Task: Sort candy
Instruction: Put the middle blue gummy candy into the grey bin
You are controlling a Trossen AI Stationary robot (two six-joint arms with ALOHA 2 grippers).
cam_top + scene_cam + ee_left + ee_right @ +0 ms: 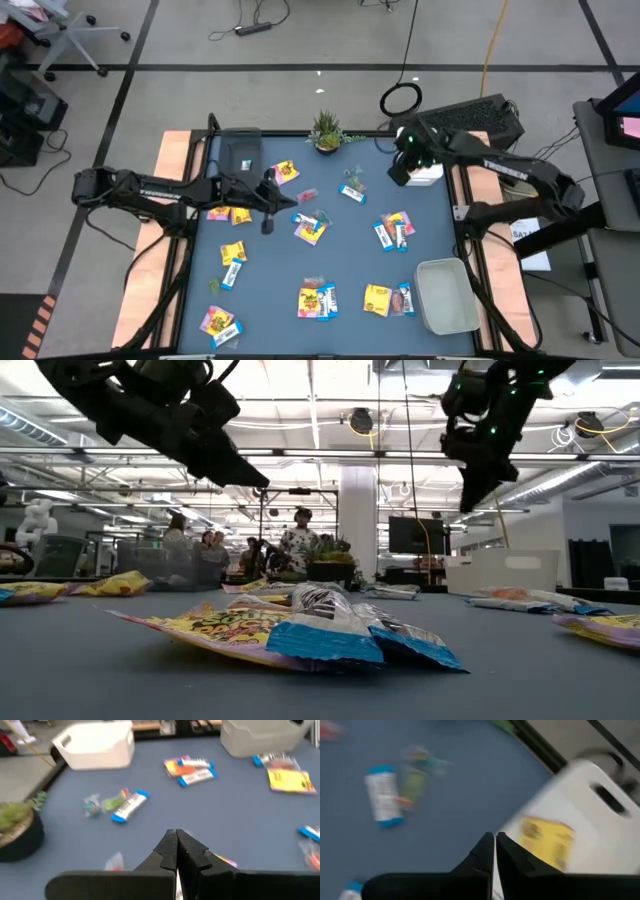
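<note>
The candy lies scattered over the blue table (pixel 270 270): yellow packets (pixel 377 298), blue-and-white bars (pixel 352 192) and small coloured pieces (pixel 307 195). One yellow packet (pixel 547 840) lies inside a white bin (pixel 430 172) at the far right. My left gripper (pixel 290 204) hovers shut above the table's left middle, pointing toward the right edge (pixel 176 837). Beside it lie a pink piece (pixel 115 862) and a yellow packet (pixel 310 228). My right gripper (pixel 403 175) hangs shut and raised over the near-left rim of that bin (pixel 495 840). Nothing is between either pair of fingers.
A second pale bin (pixel 447 295) stands at the near right. A dark tray (pixel 240 152) sits at the far left and a small potted plant (pixel 325 130) at the far middle. People stand in the room beyond the table (pixel 300 540).
</note>
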